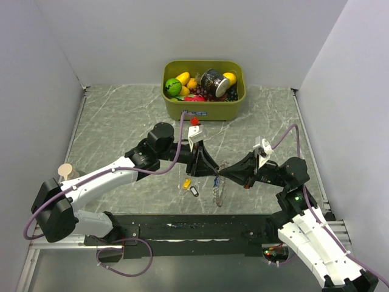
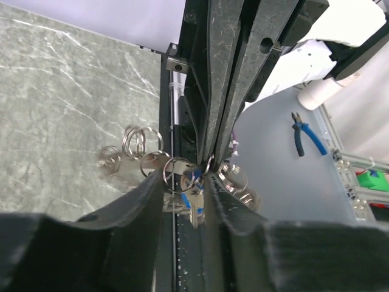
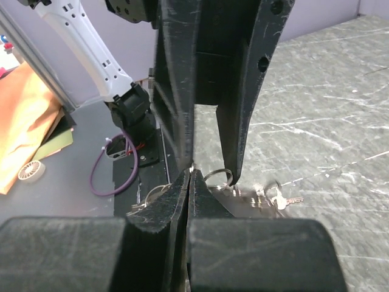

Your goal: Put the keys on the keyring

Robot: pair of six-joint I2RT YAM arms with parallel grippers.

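Centrally, toward the tabletop's near edge, both grippers are met tip to tip. The right gripper (image 3: 189, 176) is clamped tight, seemingly on the keyring (image 1: 219, 193), which trails from it toward the near edge. The left gripper (image 2: 184, 177) is parted around a blue-tagged key (image 2: 192, 191), faced straight at the pinched ring. More keys (image 1: 187, 182) are seen just left.

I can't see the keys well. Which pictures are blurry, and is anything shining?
Top external view: sharp and evenly lit, but the keys are tiny. Left wrist view: the left gripper's fingers are a dark blur, and the small rings glint and look soft. Right wrist view: the right gripper's fingers blur too, and the keys beyond look fuzzy.
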